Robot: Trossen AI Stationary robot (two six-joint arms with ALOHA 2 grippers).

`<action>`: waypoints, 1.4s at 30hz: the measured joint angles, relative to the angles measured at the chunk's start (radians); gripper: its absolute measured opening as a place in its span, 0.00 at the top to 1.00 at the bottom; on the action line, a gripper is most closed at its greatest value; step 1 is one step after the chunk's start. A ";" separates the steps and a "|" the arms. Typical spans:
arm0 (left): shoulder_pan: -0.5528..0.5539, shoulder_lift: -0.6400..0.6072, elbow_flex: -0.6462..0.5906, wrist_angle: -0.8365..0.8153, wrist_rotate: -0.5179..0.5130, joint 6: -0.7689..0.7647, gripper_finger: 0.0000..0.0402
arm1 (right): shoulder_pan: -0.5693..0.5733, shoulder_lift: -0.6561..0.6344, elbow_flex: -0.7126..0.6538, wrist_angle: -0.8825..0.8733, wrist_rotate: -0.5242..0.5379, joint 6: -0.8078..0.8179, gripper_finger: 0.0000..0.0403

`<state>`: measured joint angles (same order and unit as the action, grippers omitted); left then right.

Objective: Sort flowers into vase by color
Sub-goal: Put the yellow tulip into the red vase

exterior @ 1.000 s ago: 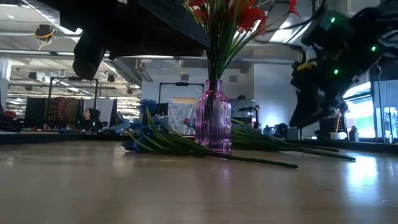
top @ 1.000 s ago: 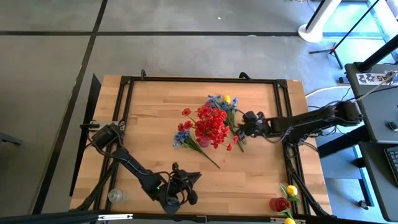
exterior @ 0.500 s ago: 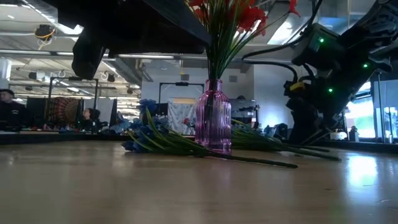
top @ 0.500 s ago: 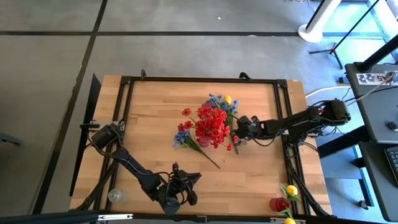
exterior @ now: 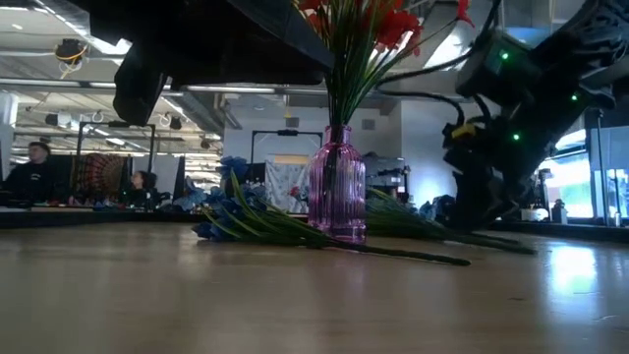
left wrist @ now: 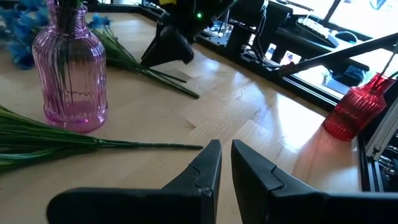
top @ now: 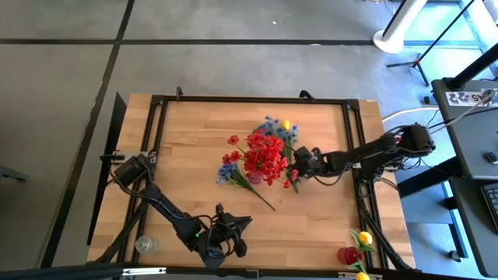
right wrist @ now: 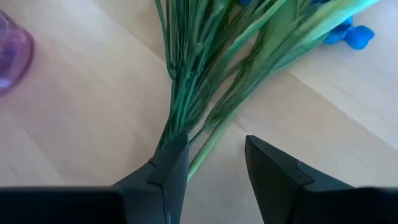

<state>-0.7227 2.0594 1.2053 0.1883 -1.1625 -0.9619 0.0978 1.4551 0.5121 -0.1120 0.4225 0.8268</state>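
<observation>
A pale wooden table (top: 194, 148) framed by black rails fills the middle of the high view, grey floor all round it. At its centre the flowers (top: 264, 158) crowd together: a red bunch standing in a pink ribbed vase (left wrist: 69, 74), and loose blue sprigs (top: 227, 173) lying flat just left of it, with more blue and one yellow head (top: 285, 124) above it in the frame. These sprigs look light and springy, thin stems that bend and tangle, the blossoms easy to crush, so I judge the bare lower stem is the place to take hold. My right gripper (right wrist: 208, 165) is low over the green stems (right wrist: 186, 93) right of the vase, its fingers apart with a stem end between them, not yet closed on it. My left gripper (left wrist: 225, 163) waits at the bottom edge of the table, fingers nearly together, holding nothing. A red vase (top: 349, 255) stands at the lower right corner.
</observation>
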 joint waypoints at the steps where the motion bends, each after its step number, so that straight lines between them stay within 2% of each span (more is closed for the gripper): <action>1: 0.000 0.000 0.000 0.000 0.000 0.000 0.91 | 0.000 0.009 0.000 0.000 0.003 0.000 0.61; 16: -0.008 0.000 0.000 0.000 0.001 0.000 0.91 | 0.000 0.023 0.002 -0.031 -0.020 -0.069 0.62; 19: -0.013 0.000 0.000 0.000 0.001 0.001 0.91 | 0.000 0.022 0.004 -0.078 -0.024 -0.064 0.69; 23: -0.017 0.000 0.000 0.000 -0.002 0.004 0.91 | 0.000 0.021 0.009 -0.125 -0.031 -0.070 0.86; 26: -0.025 0.000 0.000 0.000 -0.002 0.006 0.91 | 0.001 0.012 0.055 -0.285 -0.008 -0.073 0.97; 30: -0.040 0.000 0.000 0.002 -0.037 0.013 0.91 | 0.000 -0.015 0.161 -0.554 0.005 -0.074 0.96; 36: -0.039 0.000 0.000 0.006 -0.053 0.013 0.91 | 0.001 -0.100 0.264 -0.775 0.059 -0.034 0.99; 40: -0.043 0.000 0.000 0.007 -0.051 0.006 0.91 | 0.001 -0.198 0.257 -0.920 0.150 0.114 0.99; 42: -0.047 0.000 0.000 0.007 -0.051 0.002 0.91 | 0.016 -0.254 0.239 -0.957 0.154 0.201 0.99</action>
<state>-0.7697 2.0594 1.2053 0.1955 -1.2137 -0.9596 0.1136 1.2008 0.7511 -1.0692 0.5761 1.0278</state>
